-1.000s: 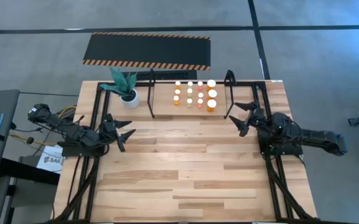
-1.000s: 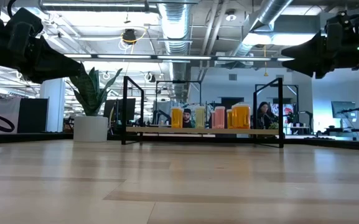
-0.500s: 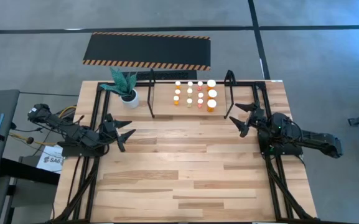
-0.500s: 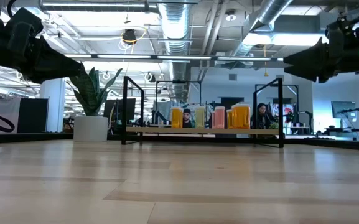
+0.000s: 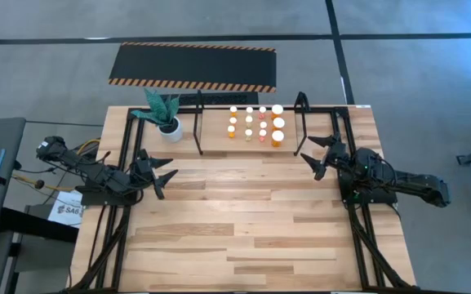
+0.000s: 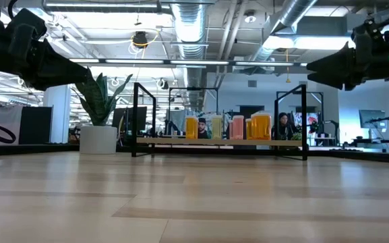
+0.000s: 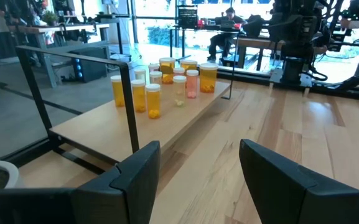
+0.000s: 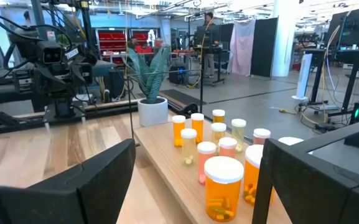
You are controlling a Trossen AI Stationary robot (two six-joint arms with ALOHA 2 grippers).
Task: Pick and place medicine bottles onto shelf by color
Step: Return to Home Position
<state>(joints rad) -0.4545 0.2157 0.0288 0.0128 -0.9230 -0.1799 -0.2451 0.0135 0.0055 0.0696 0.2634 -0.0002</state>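
Note:
Several medicine bottles (image 5: 255,122) with white caps and orange, yellow or pink bodies stand upright in rows on the shelf (image 5: 215,135), a low black tube frame over a light wooden board at the table's far edge. They also show in the low view (image 6: 228,127) and both wrist views (image 7: 160,84) (image 8: 219,165). My left gripper (image 5: 168,178) (image 7: 198,155) hovers open near the table's left edge, pointing toward the shelf. My right gripper (image 5: 315,158) (image 8: 198,148) hovers open just off the shelf's right end. Neither holds anything.
A white pot with a green plant (image 5: 168,122) stands left of the shelf. A black hazard-striped mat (image 5: 193,67) lies on the floor beyond the table. The bare wooden tabletop (image 5: 243,220) spreads between the arms and toward the near edge. People sit in the room behind (image 6: 285,125).
My right arm has drawn its rear part in a little and its gripper has dipped slightly, staying open beside the shelf's right end. The bottles have kept still.

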